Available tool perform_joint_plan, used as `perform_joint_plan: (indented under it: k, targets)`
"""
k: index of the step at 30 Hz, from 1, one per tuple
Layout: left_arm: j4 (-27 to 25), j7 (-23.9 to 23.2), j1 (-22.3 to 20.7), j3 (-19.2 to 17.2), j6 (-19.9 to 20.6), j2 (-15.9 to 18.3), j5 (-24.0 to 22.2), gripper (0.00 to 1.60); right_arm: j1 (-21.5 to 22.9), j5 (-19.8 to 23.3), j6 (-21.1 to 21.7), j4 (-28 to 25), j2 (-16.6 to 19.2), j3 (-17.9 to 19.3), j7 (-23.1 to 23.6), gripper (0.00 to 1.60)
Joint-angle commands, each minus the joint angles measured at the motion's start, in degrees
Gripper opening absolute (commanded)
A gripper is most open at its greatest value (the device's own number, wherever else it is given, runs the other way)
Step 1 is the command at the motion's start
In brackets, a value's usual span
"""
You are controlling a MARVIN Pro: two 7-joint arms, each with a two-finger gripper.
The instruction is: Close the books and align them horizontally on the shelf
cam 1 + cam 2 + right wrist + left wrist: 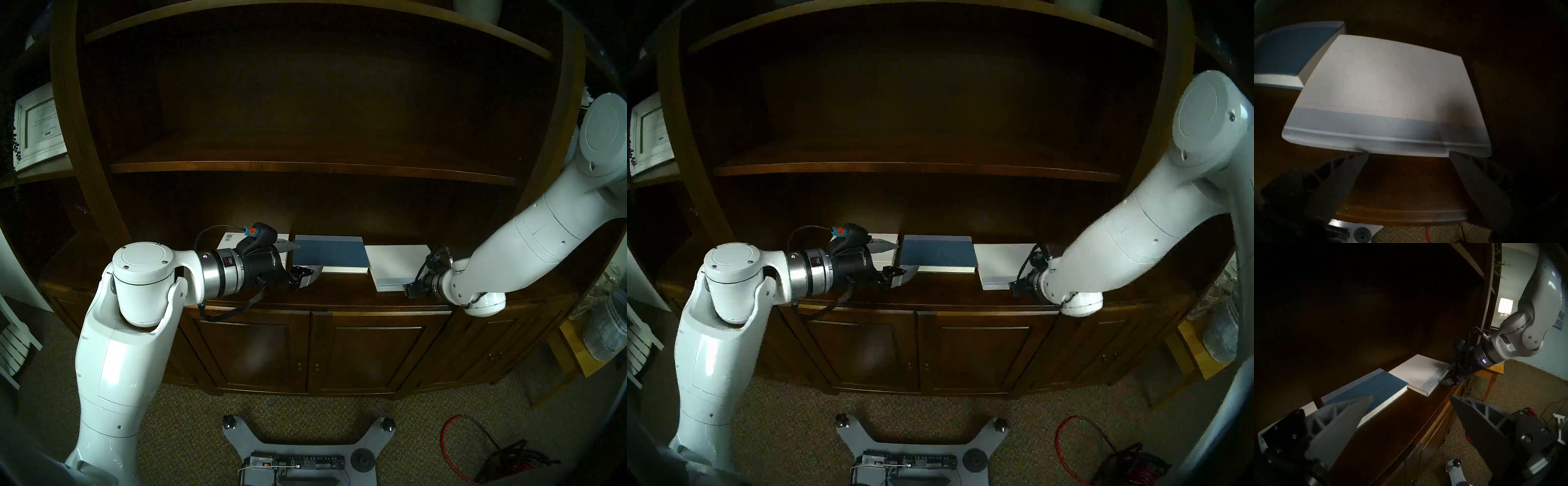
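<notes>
Three closed books lie flat in a row on the dark wooden shelf [339, 295]. The white book with a barcode [230, 239] is at the left, half hidden behind my left gripper. The blue book [330, 254] [1379, 387] is in the middle. The larger white book [397, 266] [1390, 84] is at the right, slightly skewed, its grey-blue spine strip facing the front. My left gripper [310, 258] [1411, 397] stands open at the blue book's left end, holding nothing. My right gripper [1409, 152] is open, its fingertips [1362, 156] at the large white book's spine edge.
A thinner upper shelf board [305, 168] hangs above the books. Panelled cabinet doors [366, 356] are below the ledge. A white-framed picture [37, 125] stands at far left and a clear jar [607, 325] at far right. My base [305, 437] and a red cable [454, 441] are on the carpet.
</notes>
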Motion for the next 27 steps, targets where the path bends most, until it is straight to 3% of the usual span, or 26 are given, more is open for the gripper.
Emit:
perform_joint_plan:
  k: [1, 10, 20, 27]
  targets:
    - [-1.4, 0.1, -1.2, -0.2, -0.5, -0.1, 0.0, 1.6, -1.4, 0.6, 0.1, 6.1, -1.0, 1.7, -0.4, 1.6]
    - [-1.4, 0.1, -1.2, -0.2, -0.5, -0.1, 0.0, 1.6, -2.6, 2.1, 3.0, 6.5, -2.3, 2.6, -0.6, 1.6]
    - [-1.3, 0.1, -1.2, -0.3, -0.5, -0.1, 0.0, 1.6, 3.7, 0.8, -0.3, -2.9, -1.1, 1.1, -2.0, 1.6]
    - [-1.2, 0.0, -1.1, -0.3, -0.4, -0.1, 0.0, 1.6, 8.2, -0.4, -4.1, -12.9, 0.8, -2.8, -2.3, 1.6]
